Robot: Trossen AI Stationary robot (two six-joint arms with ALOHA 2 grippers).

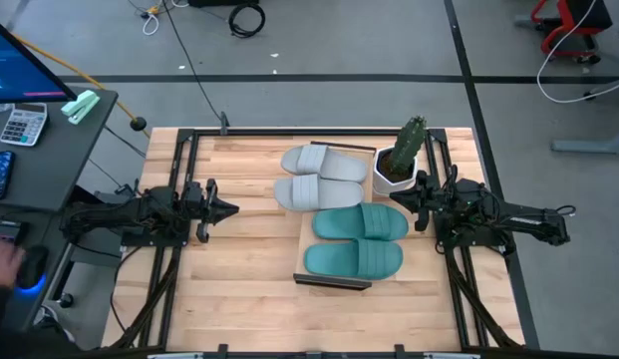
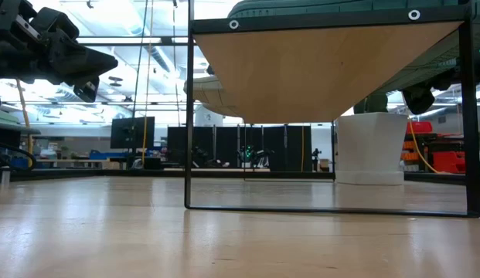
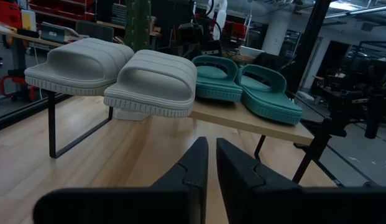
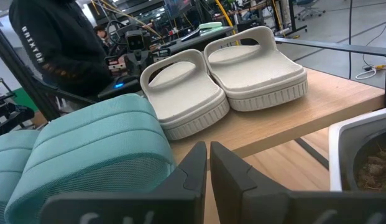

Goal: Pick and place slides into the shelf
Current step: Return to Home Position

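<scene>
Four slides (image 1: 329, 191) sat on shelf (image 1: 305, 237), none gripped: teal pair (image 1: 357, 240) near end, grey pair (image 1: 320, 176) far end. Left gripper (image 1: 227, 209) clenched empty, well apart leftward; right gripper (image 1: 397, 202) clenched too, just beside teal pair.

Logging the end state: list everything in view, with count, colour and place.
table: 1, slatted wood, under everything
shelf: 1, light wood with dark frame, mid-table
potted cactus: 1, green in white pot, right of shelf
grey slides: 2, light grey, shelf end nearest potted cactus
green slides: 2, teal, shelf's other end
person: 1, dark hoodie, beyond table's left side
left claw: 1, dark, shut, left of shelf
right claw: 1, dark, shut, right of shelf
</scene>
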